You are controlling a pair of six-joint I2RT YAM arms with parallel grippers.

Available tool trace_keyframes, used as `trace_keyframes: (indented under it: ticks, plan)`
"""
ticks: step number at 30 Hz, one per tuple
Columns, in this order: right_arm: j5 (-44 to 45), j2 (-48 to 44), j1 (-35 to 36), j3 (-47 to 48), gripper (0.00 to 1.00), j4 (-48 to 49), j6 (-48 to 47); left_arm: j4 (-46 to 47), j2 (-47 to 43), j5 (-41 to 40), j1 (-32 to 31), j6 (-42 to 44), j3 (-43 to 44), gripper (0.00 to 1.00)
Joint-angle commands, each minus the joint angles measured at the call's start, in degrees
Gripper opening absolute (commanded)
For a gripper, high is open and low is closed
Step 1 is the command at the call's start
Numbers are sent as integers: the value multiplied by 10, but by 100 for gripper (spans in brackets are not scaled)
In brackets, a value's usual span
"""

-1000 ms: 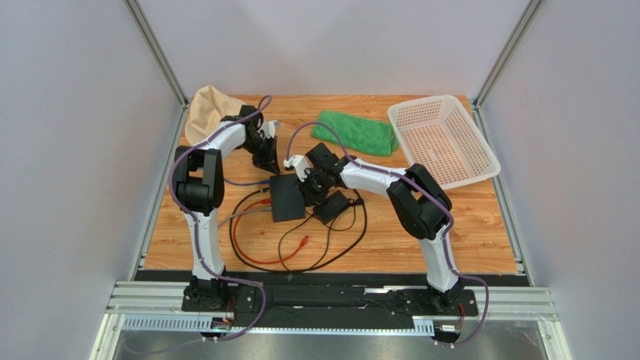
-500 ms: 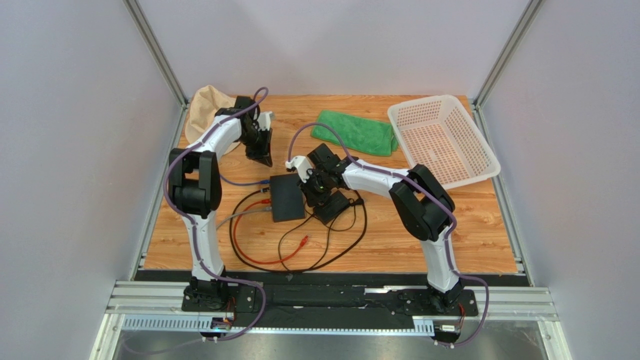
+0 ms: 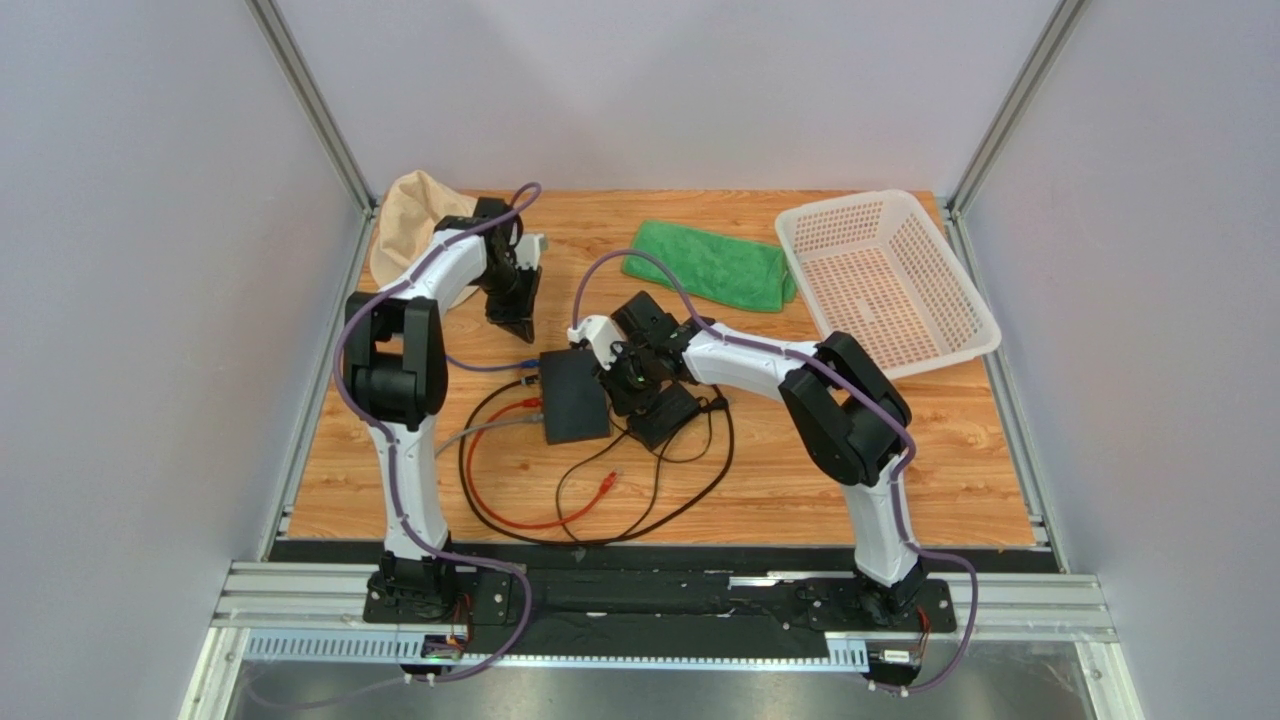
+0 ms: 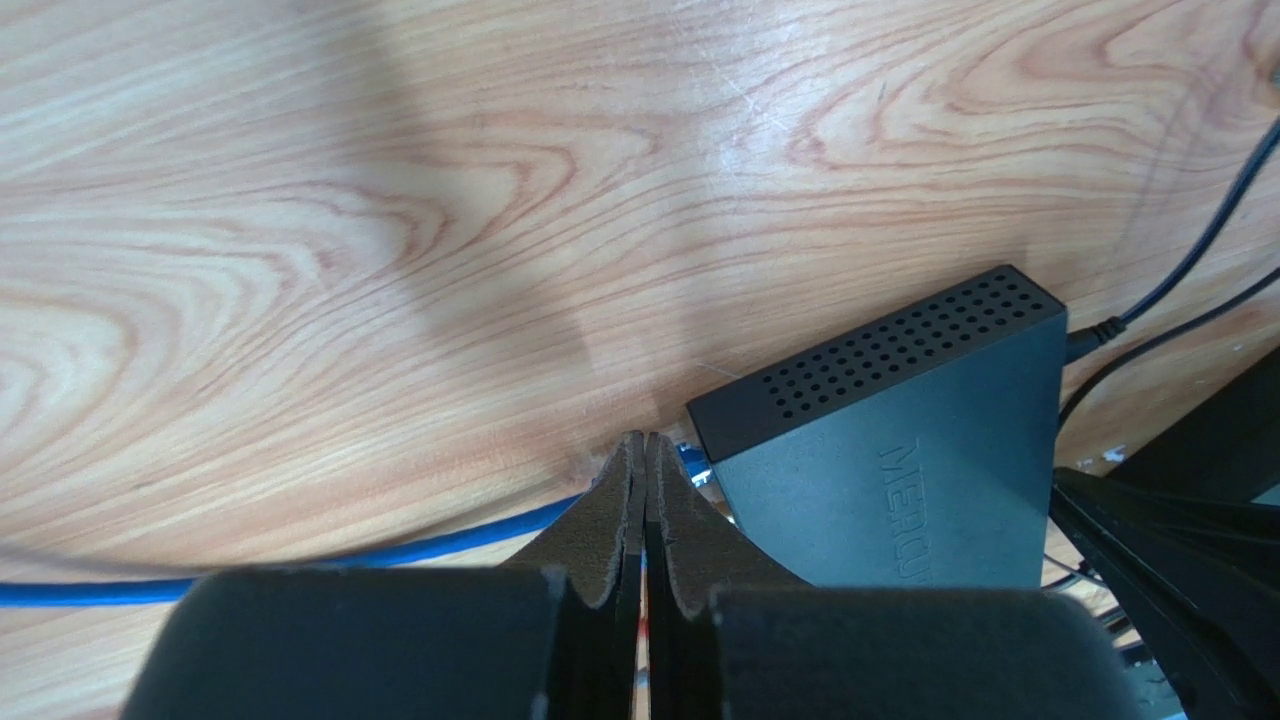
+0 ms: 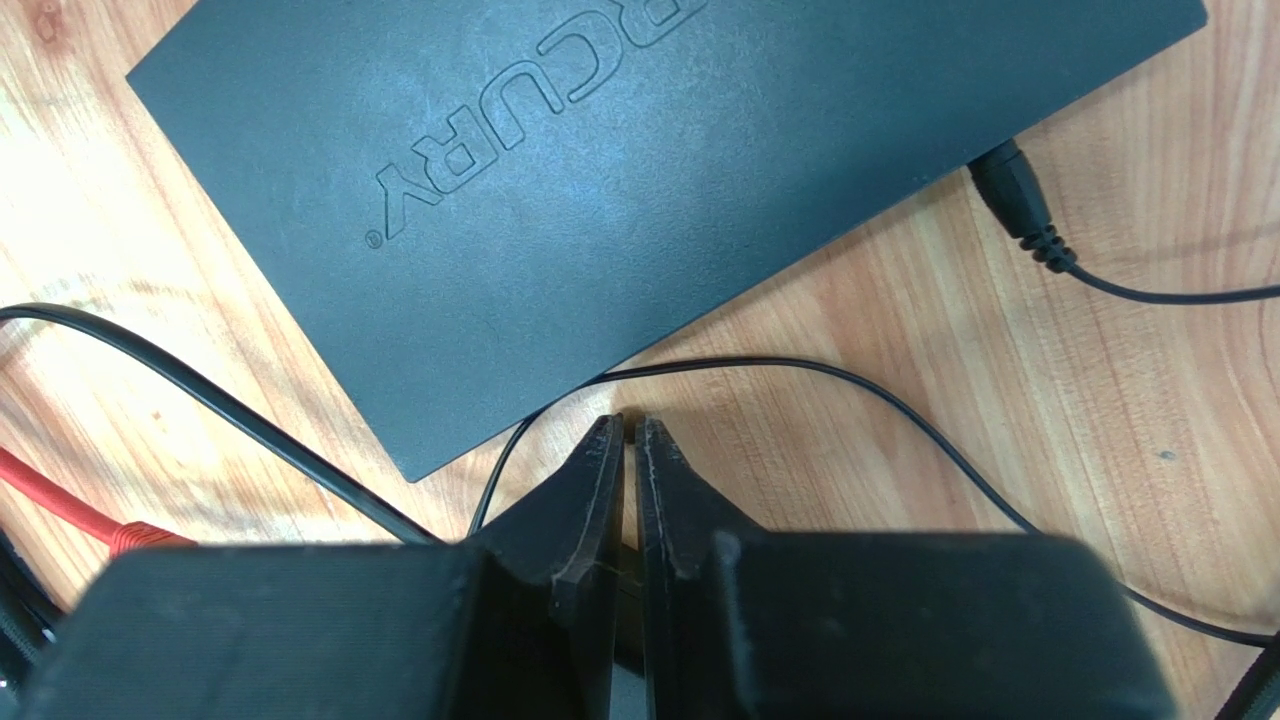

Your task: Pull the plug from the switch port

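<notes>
Plug (image 5: 1013,186) of the black barrel sort, from where I stand, looks seated in the switch port (image 5: 978,158) on one long edge of the flat black Mercury switch (image 5: 646,165). Its thin black cord (image 5: 842,375) trails off across the wood. The switch lies near the middle of the table (image 3: 932,480), a little toward the left edge, with the power adapter brick (image 3: 670,410) just beside it on the right.

The right end effector (image 5: 630,431) hangs low over the table just off the switch's long edge. It is drawn in to a narrow slit and grips nothing I can see, though the cord runs just past its tips. In its own camera the plug lies up and to the right of the tips, near but apart. The plug's long axis stands roughly square to the switch's edge, so I judge the pull must go straight out along that line, away from the box.

The left end effector (image 4: 645,446) is fully closed and empty, toward the far edge from the switch. A blue cable (image 4: 301,563) ends at the switch's corner beside its tips; whether that end is plugged in I cannot tell. For the barrel plug, the right arm is the nearer.
</notes>
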Motion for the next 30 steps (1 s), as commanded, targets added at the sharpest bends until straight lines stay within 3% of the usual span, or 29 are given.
trace_keyframes:
  ticks: [1,21,25,28,30]
  plan:
    - [8,-30,7,-5,12,12,-14,-14,15,20,-4,10,8,0]
    - [21,-36,10,-10,13,17,-22,-24,42,48,-50,5,20,0]
    - [25,-53,6,-9,13,7,-34,-36,38,21,-50,13,54,0]
    - [14,-81,-10,9,19,-25,-60,-33,-6,-4,-37,19,65,0]
    - [3,-92,-25,25,27,-42,-67,-22,-54,10,-19,19,61,12]
